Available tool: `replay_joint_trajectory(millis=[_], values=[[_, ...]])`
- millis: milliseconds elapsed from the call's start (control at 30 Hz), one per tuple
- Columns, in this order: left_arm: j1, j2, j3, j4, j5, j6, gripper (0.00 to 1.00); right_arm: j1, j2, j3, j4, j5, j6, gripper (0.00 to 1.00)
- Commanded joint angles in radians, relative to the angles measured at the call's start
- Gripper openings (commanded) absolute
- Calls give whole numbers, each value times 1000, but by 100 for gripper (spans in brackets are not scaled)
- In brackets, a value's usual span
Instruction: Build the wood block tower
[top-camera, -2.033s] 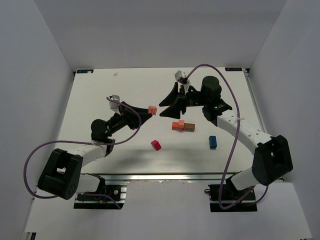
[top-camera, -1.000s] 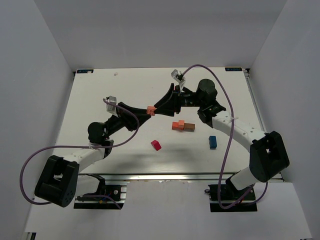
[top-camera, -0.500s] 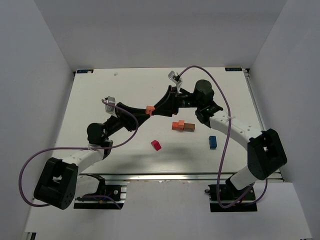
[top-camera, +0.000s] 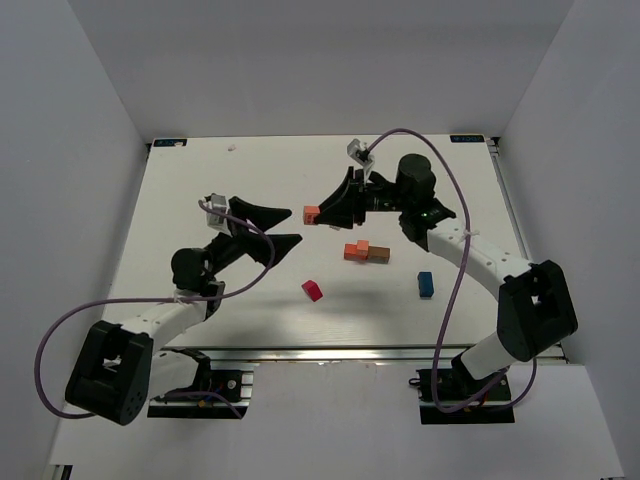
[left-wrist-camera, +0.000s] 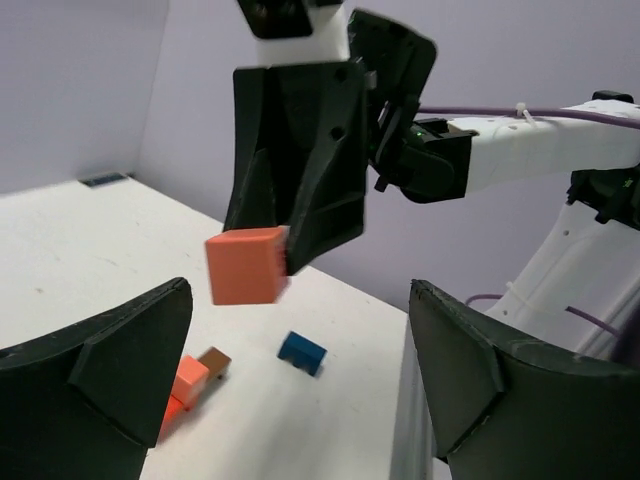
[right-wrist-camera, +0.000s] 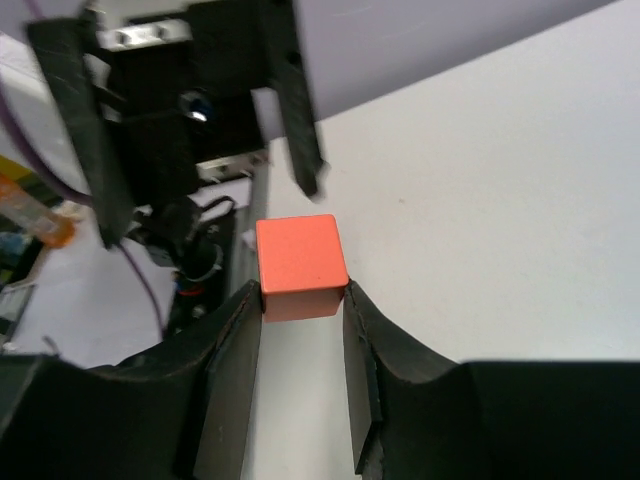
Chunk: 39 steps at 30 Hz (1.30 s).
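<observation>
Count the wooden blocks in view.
6: an orange block in the right gripper, a central three-block cluster, a magenta-red block nearer, a blue block; the cluster may hide more.

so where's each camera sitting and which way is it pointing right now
Top view: fixed above and behind the bases, looking down on the table; both arms show whole, left claw open, right claw shut on the orange cube.
Left wrist: on the left arm, facing across the table at the right claw; its own fingers frame the bottom.
Right wrist: on the right arm, facing the left claw; its own fingers pinch the cube.
Shared: all three show the orange cube.
</observation>
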Motion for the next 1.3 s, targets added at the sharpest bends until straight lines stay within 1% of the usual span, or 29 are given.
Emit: replay_joint_trajectory(millis=[0,33,67,100,133,167,200,233,267,300,333,367,400,467,500,600,733,867,933,1033,1067,1200,1233,1267], values=[[2,-79,25,136,-40,84,98,-74,-57,69,-148,-16,-224,12],[3,-119,25,49,-73,104,98,-82,-58,80,-270,-18,-297,12],[3,-142,26,0,-93,148,98,-85,-55,97,-358,-12,-394,12],[3,-165,31,-62,-116,173,98,-84,-47,127,-477,42,-518,13],[3,-220,35,-202,-199,199,98,-82,-41,194,-715,70,-756,13],[3,-247,46,-281,-265,249,98,-82,-37,222,-810,111,-863,13],[3,-275,51,-365,-341,270,98,-81,-40,241,-879,204,-948,16],[3,-322,57,-507,-483,287,98,-78,-47,274,-1031,252,-1148,17],[3,-343,72,-569,-538,320,98,-72,-58,284,-1088,312,-1227,17],[3,-361,80,-678,-576,336,98,-64,-67,282,-1121,408,-1281,16],[3,-389,84,-715,-616,349,98,-61,-82,260,-1195,442,-1409,16],[3,-403,86,-738,-633,369,98,-56,-89,243,-1228,471,-1463,16],[3,-416,81,-777,-647,374,98,-34,-92,223,-1250,536,-1497,17],[3,-452,74,-806,-685,397,98,19,-86,171,-1331,603,-1594,17],[3,-461,71,-821,-705,400,98,34,-84,152,-1337,658,-1607,17],[5,-492,67,-884,-764,420,98,94,-61,118,-1360,749,-1619,16],[3,-513,51,-904,-798,439,98,160,5,114,-1409,801,-1611,15],[3,-525,28,-906,-804,445,98,243,46,39,-1341,936,-1578,16],[3,-527,23,-912,-795,452,98,261,68,13,-1310,955,-1568,17],[3,-525,25,-924,-795,459,98,290,98,20,-1293,970,-1547,19],[3,-525,25,-926,-795,460,98,295,104,23,-1287,1004,-1538,20],[3,-530,15,-934,-801,465,98,316,132,16,-1259,1050,-1518,22],[3,-535,12,-934,-802,468,98,318,132,3,-1242,1055,-1519,24],[3,-536,9,-935,-804,469,98,320,135,-1,-1235,1053,-1516,28]])
